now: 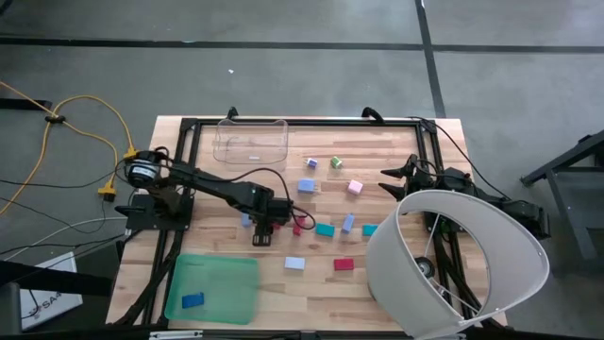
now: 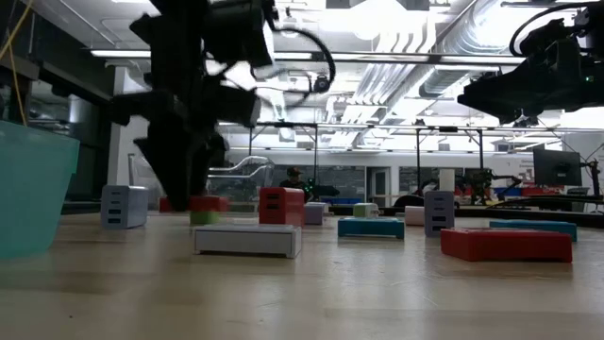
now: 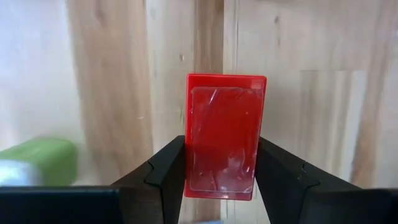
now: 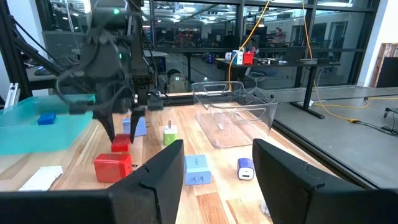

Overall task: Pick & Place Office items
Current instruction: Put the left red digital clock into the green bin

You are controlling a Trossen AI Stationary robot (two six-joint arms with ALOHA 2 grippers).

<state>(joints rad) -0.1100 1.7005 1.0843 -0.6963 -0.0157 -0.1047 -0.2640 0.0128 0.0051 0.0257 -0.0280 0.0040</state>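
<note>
While the left gripper [image 1: 272, 225] worked near the middle of the wooden table [image 1: 360, 276], its two dark fingers [image 3: 163, 171] stood partly closed on either long side of a small red block [image 3: 225, 144], touching it, so it had hold of that piece. From the level view the block looked to be at or just above the tabletop, though whether it had lifted clear could not be told. Other office pieces lay scattered nearby: a green one [image 3: 38, 163] just beside the gripper, a white block [image 1: 294, 263], a second red block [image 1: 343, 264], a teal one [image 1: 325, 229] and a pink one [image 1: 355, 187]. A green tray [image 1: 222, 279] sat at the table's near left corner with one blue block [image 1: 192, 300] already in it, and a clear bin [image 1: 251, 140] stood at the far edge. The right gripper [image 4: 214, 180] waited at the table's right side, well apart from the work, its fingers standing apart and holding nothing. To do this step well, I would judge that the grip should stay square on the block's long sides, the lift should go straight up so the green neighbour was not knocked, and the carry should pass high enough to clear the tray's rim. The smooth, glossy block might slip if tilted.
</note>
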